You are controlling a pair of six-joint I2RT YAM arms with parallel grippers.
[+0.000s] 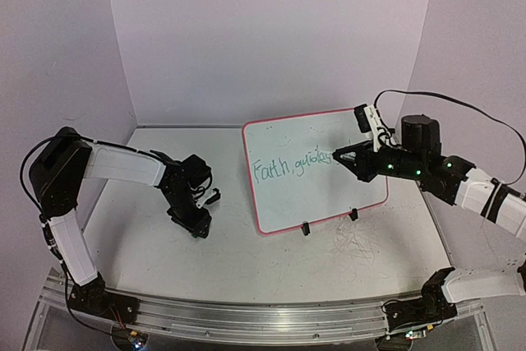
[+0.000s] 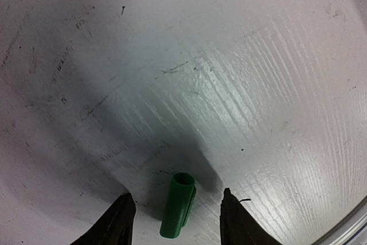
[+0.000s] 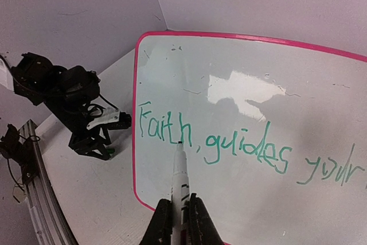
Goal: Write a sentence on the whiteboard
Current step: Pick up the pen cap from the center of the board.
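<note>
Tabletop [image 1: 370, 262] | whiteboard [image 1: 306, 200] upright | right end effector [image 3: 179, 205] marker [image 3: 180, 176] tip in front of sentence [image 3: 229, 148]

green handwritten words [image 3: 218, 148] are reading "faith, guides your" on the small pink-framed white whiteboard [image 3: 258, 61], running past the picture's edge.

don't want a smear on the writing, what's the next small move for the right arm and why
Probably keep the marker tip off the whiteboard. The right tool is shut on it, and the tip seems to hover in front of the foot of the "h" in the sentence; touching down there would likely streak the green words.
</note>
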